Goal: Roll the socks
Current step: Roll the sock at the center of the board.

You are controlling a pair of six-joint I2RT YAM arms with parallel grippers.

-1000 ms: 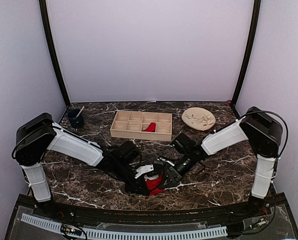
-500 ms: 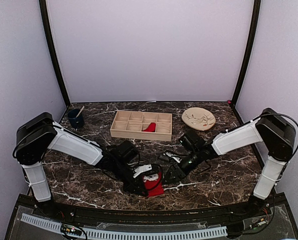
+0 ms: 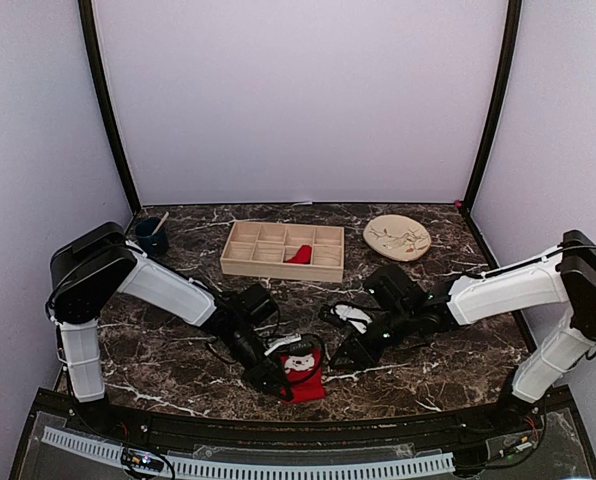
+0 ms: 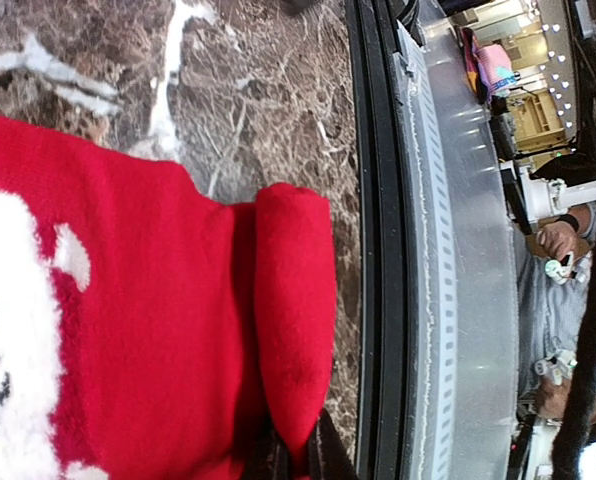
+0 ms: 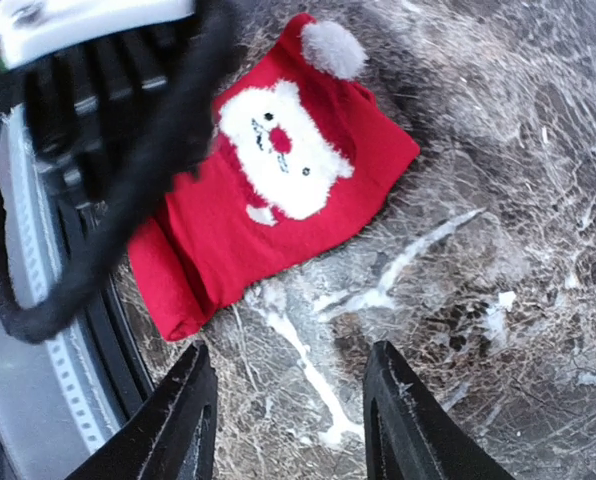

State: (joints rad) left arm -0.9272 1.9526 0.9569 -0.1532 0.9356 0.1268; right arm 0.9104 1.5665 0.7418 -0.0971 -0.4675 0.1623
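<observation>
One red knitted sock (image 3: 305, 372) with white fuzzy face and grey pompom.

Position: flat on the table near its front edge, touching the left gripper (image 3: 280, 384) and apart from the right gripper (image 3: 351, 354).

Change over the last second: right gripper drawn back rightward off the sock, formerly on top of it. Left arm repositioned, claw kept at the cloth.

Left claw: closed to a pinch on the sock's doubled-over edge, at the bottom of the left wrist view.

Right claw: partly open, nothing between the fingers, hovering over bare stone.

Reading: one fold only, held from one side. Roll judged barely begun, with further turns probably needing the right claw back on the cloth.

Surface: dark brown marble table (image 3: 458, 372), white-veined.

Also on it:
- pale wooden compartment tray (image 3: 268, 266), with a red cloth piece (image 3: 299, 255) in one cell
- round cream patterned plate (image 3: 397, 237)
- dark blue cup (image 3: 151, 238) with a stick

Room: lilac walls (image 3: 298, 100), black corner posts (image 3: 108, 120).
</observation>
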